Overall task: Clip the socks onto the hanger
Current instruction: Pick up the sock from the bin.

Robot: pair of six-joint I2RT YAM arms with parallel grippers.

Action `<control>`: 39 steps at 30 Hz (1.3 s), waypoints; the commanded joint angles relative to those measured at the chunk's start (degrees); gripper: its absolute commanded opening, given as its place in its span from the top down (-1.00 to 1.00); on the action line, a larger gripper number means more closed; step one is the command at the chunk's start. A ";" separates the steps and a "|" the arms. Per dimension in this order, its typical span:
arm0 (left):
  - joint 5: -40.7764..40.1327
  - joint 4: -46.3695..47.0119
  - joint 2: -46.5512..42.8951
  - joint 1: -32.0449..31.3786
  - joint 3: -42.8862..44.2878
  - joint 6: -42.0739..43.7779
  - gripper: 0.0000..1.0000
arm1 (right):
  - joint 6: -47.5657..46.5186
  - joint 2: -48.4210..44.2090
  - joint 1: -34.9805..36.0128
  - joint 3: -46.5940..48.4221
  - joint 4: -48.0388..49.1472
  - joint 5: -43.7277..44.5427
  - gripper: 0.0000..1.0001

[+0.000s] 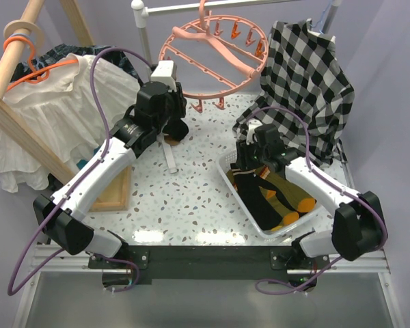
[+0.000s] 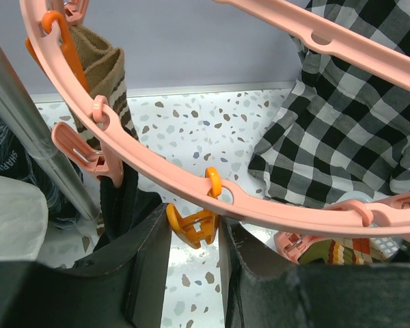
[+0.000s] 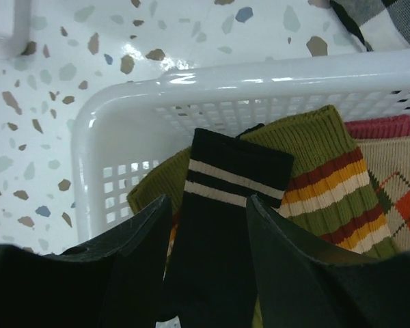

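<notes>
While a brown striped sock (image 2: pixel 104 65) is hanging clipped at the hanger (image 2: pixel 157 174) rim's left, left gripper (image 2: pixel 195 236) is squeezing an orange clip (image 2: pixel 190 227) under the ring, jaws clamped on it; right gripper (image 3: pixel 208 205) is straddling a black cream-striped sock (image 3: pixel 236 171) in the white basket (image 3: pixel 191 85). Those jaws are not pinching; cannot tell whether they are closing.

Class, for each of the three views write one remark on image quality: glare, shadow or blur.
Top external: evenly lit and sharp, with a white glare patch on the table near the arm bases. Left wrist: the fingers are dark, close and soft, while the hanger is crisp. Right wrist: highlights gleam on the basket rim; the fingers are near-black in shadow.
</notes>
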 commanded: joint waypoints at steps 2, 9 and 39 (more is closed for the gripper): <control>0.49 -0.51 0.01 -0.12 2.71 -0.55 1.00 | 2.65 4.57 -0.24 -0.44 2.65 1.86 -0.02; 0.49 -1.04 0.01 -0.12 2.71 -0.55 1.00 | 4.23 11.86 -0.16 -1.67 4.94 3.78 0.04; 2.07 -0.07 -0.52 -0.21 2.01 -0.38 1.00 | -5.52 -10.01 -0.16 -3.61 9.33 -7.00 1.00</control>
